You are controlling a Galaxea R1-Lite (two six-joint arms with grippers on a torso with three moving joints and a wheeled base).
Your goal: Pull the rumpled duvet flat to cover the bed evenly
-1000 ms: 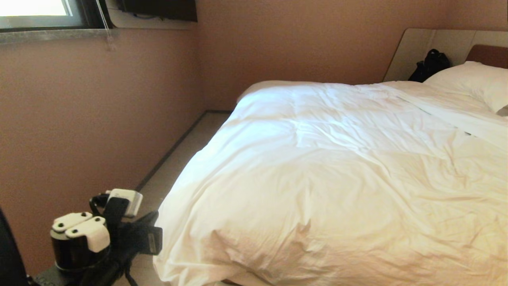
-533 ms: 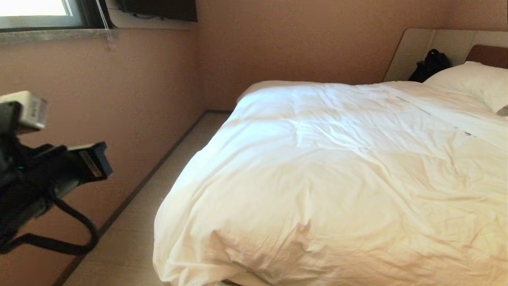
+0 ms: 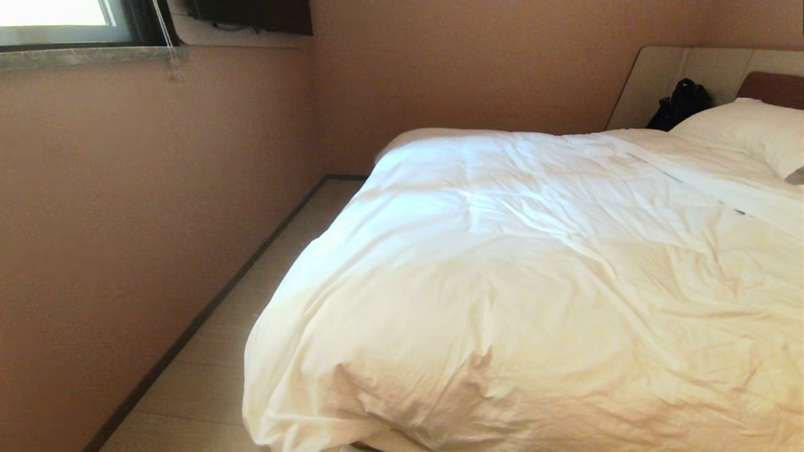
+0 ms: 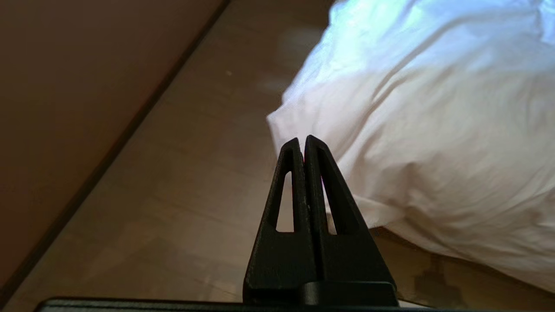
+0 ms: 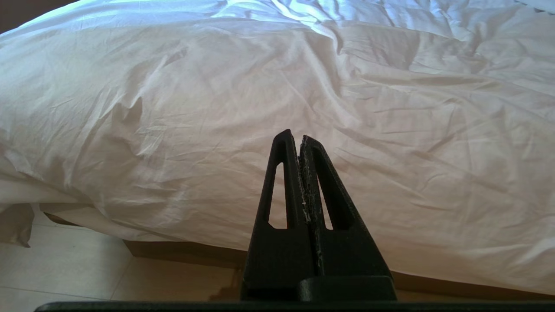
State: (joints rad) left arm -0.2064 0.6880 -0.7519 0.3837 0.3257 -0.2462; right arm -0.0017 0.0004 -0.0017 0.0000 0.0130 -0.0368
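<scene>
Left arm gone from the head view's left edge.
Left gripper [image 4: 304, 141] fully closed, empty, beside the duvet [image 3: 534, 282] corner; right gripper [image 5: 299, 138] likewise.

We find no readable text, label, brand, number or sign anywhere in these views, neither on the bedding nor the walls.

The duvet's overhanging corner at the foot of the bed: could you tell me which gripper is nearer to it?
Left. The left gripper points at the duvet corner from over the floor, shut and apart. The right gripper faces the duvet's foot edge further along, also shut.
</scene>
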